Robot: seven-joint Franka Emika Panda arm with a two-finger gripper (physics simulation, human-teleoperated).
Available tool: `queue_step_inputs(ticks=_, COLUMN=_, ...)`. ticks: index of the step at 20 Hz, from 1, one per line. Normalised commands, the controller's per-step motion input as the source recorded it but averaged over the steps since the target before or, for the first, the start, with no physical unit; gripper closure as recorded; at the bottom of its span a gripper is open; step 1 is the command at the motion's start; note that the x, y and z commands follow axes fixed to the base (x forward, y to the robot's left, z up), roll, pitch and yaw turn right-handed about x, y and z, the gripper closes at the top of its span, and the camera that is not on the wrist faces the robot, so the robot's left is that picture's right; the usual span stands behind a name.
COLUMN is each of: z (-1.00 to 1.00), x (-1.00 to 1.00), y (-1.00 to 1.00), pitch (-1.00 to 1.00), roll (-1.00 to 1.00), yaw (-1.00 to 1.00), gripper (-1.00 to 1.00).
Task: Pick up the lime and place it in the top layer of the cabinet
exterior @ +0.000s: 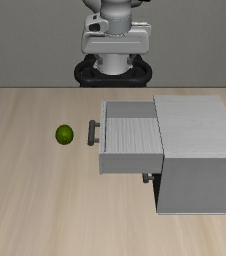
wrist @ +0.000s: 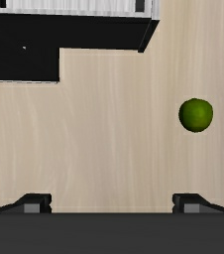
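Plenty of open wooden table around the lime here, and in the exterior view the one edge nearby is the handle of the top drawer, pulled out of the cabinet, at three o'clock from the fruit with a strip of wood between. The gripper hangs over the table, fingers spread wide and holding nothing, and the lime sits loose at roughly one o'clock from the gap's middle, ahead of one fingertip, apart from both. Flat pale wood grain underneath, grey wall at twelve o'clock in the exterior view
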Motion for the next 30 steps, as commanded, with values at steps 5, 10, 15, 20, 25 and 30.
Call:
queue_step_inputs(ticks=5, z=0.0, x=0.0, y=-1.0, pitch=0.0, roll=0.0, yaw=0.0, gripper=-1.0)
queue_step_inputs(ticks=10, z=0.0, x=0.0, y=-1.0, pitch=0.0, roll=0.0, yaw=0.0, gripper=-1.0)
queue_step_inputs(ticks=15, z=0.0, x=0.4, y=-0.6, pitch=0.0, roll=0.0, yaw=0.0, gripper=-1.0)
queue_step_inputs(ticks=20, z=-0.4, x=0.6, y=0.0, pitch=0.0, roll=0.0, yaw=0.0, gripper=-1.0)
queue_step_inputs(ticks=25, z=-1.0, x=0.0, y=0.0, pitch=0.0, roll=0.0, yaw=0.0, gripper=-1.0)
queue_step_inputs(ticks=30, z=-1.0, x=0.0, y=0.0, pitch=0.0, roll=0.0, yaw=0.0, gripper=-1.0)
